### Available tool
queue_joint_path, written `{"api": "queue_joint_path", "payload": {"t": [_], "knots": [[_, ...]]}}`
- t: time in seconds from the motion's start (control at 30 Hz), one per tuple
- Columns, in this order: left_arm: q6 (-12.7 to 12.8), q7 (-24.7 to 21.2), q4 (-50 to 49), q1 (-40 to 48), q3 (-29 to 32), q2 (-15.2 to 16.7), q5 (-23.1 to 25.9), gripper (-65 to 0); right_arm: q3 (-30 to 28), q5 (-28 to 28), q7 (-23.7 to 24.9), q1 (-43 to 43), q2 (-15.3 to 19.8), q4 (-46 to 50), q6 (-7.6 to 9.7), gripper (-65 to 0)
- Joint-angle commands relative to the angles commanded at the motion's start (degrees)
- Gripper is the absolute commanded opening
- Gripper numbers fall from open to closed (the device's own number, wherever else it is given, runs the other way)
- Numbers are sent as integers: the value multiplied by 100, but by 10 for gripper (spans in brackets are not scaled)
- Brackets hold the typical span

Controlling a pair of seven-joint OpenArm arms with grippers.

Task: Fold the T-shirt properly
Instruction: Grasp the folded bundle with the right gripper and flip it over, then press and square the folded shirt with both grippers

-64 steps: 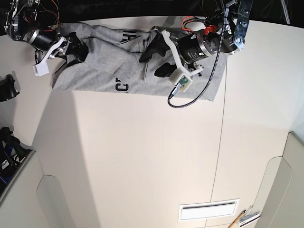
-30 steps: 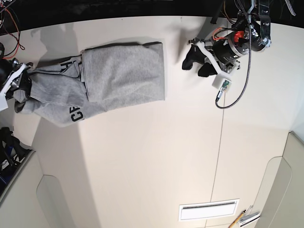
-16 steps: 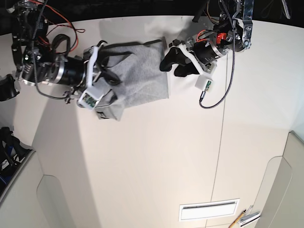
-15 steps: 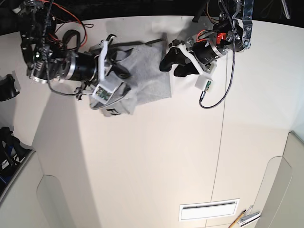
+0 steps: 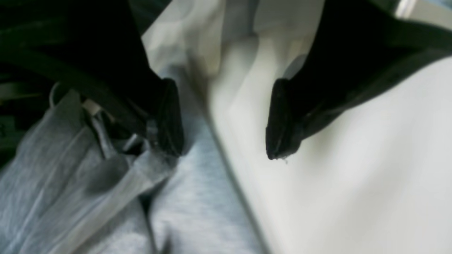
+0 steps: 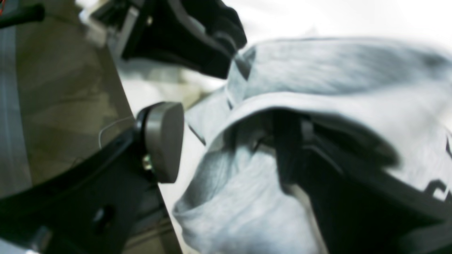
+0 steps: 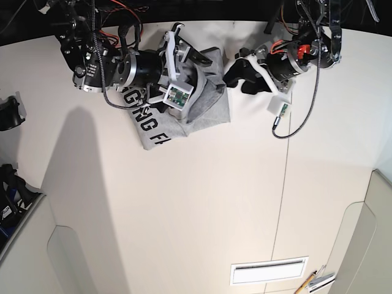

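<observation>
The grey T-shirt (image 7: 205,110) lies bunched at the table's far middle, and a flap with black lettering (image 7: 150,119) faces up. My right gripper (image 7: 196,64) hangs over its top. In the right wrist view the right gripper (image 6: 229,148) has its jaws wide apart, and grey cloth (image 6: 317,106) is draped over one finger. My left gripper (image 7: 240,79) is just beside the shirt's right edge. In the left wrist view the left gripper (image 5: 226,137) is open and straddles that edge (image 5: 190,211), with one finger (image 5: 169,116) over cloth and the other over bare table.
The white table (image 7: 184,202) stretches toward the near side, with a seam (image 7: 285,177) running down its right part. A vent grille (image 7: 268,271) lies at the near right. A cable (image 7: 294,122) dangles from the left arm. Black gear (image 7: 9,113) sits at the left edge.
My right arm has swung further right, carrying the shirt's left part over the folded part. The lettered flap now faces up. My left gripper has stayed by the shirt's right edge.
</observation>
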Motion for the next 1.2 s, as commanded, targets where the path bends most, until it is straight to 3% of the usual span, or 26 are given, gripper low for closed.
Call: {"api": "queue_joint_path", "payload": {"t": [0.23,0.43,0.57,0.73,0.8,0.87,0.97,1.03,1.13,1.2], "knots": [[-129,398,343,31,-1067,-35,-588,-242,0,-2,48,372,-188,-4,0,-258],[-240,533,389,33,-1893,-317,-1329,-242,136,-136,44,503,-269,-2,-33,-258],[-240,713,592,31,-2306,-315,-1779,-242,855,-105,-197,503,-267,-2,-175,-260],[-240,811,1054,234,-2380,-323,-2297,-243,2186,761,-667,361,-264,-2,-166,-260],[-240,929,1250,334,-2354,-317,-2618,-256,2514,1036,-713,166,-264,-2,-59,-262],[-240,1110,1462,334,-2188,-308,-2826,-328,2682,1001,-686,11,-264,-2,-15,-369],[-240,1154,1698,402,-1530,-308,-2789,-484,2881,693,-326,-15,-264,-4,-20,-650],[-240,1196,1781,457,-745,-308,-2463,-548,2979,378,229,24,-267,-9,-22,-650],[-240,1067,1784,461,623,-306,-1718,-610,2973,254,284,323,-271,-247,-20,-650],[-240,704,1784,459,1434,-308,-1005,-611,2973,251,363,577,-284,-658,-20,-650]]}}
